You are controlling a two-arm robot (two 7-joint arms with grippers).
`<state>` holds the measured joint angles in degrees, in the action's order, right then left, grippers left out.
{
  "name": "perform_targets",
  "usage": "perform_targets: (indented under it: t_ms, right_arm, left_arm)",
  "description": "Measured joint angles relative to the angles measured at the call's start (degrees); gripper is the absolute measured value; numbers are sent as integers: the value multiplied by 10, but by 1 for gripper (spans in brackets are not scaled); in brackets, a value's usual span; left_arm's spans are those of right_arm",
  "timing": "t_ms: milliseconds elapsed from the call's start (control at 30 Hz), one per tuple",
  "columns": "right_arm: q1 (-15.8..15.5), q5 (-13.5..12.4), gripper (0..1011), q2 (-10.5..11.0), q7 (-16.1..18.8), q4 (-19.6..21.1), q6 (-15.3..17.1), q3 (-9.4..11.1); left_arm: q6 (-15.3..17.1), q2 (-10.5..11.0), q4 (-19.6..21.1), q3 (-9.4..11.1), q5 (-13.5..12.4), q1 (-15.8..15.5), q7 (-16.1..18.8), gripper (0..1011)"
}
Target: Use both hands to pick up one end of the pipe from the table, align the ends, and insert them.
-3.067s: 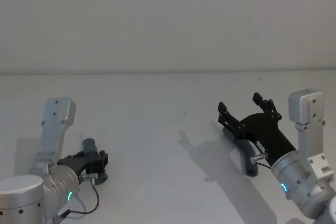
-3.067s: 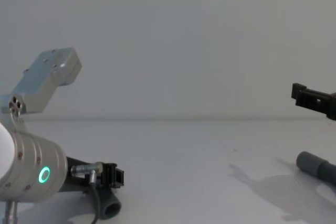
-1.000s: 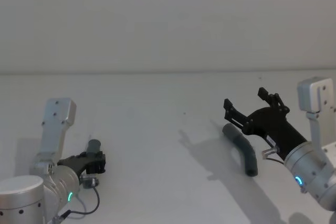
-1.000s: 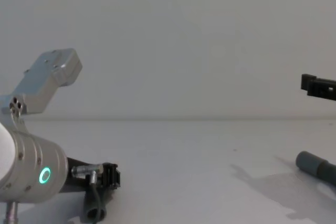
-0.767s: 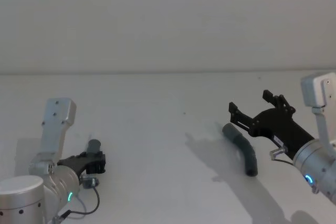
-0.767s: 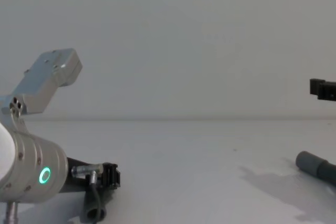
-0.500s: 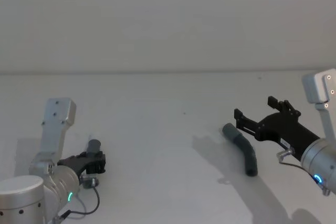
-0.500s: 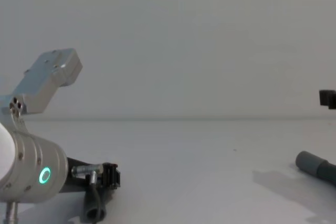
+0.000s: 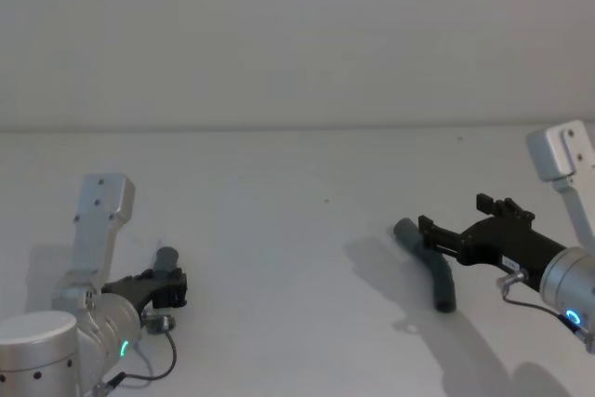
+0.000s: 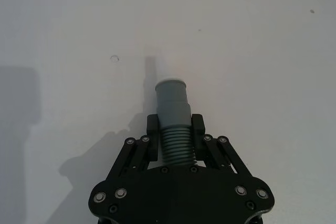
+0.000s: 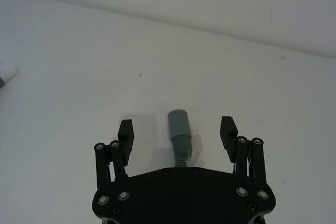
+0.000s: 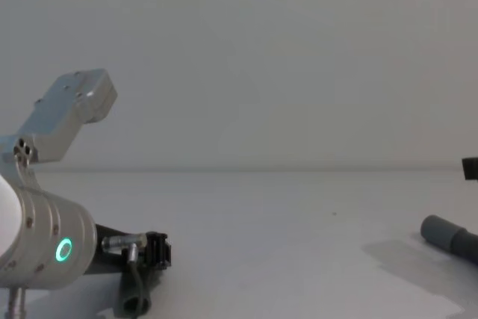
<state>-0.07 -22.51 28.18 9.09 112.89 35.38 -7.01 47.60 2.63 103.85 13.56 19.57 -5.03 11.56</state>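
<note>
Pipe end (image 10: pixel 172 98) sits gripped in left tool (image 10: pixel 175 125), end of a second pipe piece between spread jaws of right tool (image 11: pixel 177 128).

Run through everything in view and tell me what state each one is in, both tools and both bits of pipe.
Left tool: shut on the left pipe piece.
Left pipe piece: gripped at its ribbed part, smooth cuff sticking out past the fingers.
Right tool: open, fingers either side of the right pipe piece's cuff, not touching it.
Right pipe piece: lying curved on the table, not gripped.
</note>
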Motion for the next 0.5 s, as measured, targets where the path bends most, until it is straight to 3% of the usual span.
perform_targets:
  t_ms: [500]
  right_arm:
    - [24, 10, 1002, 10, 14, -26, 35, -18]
  left_arm:
    - [0, 0, 0, 0, 0, 0, 0, 335]
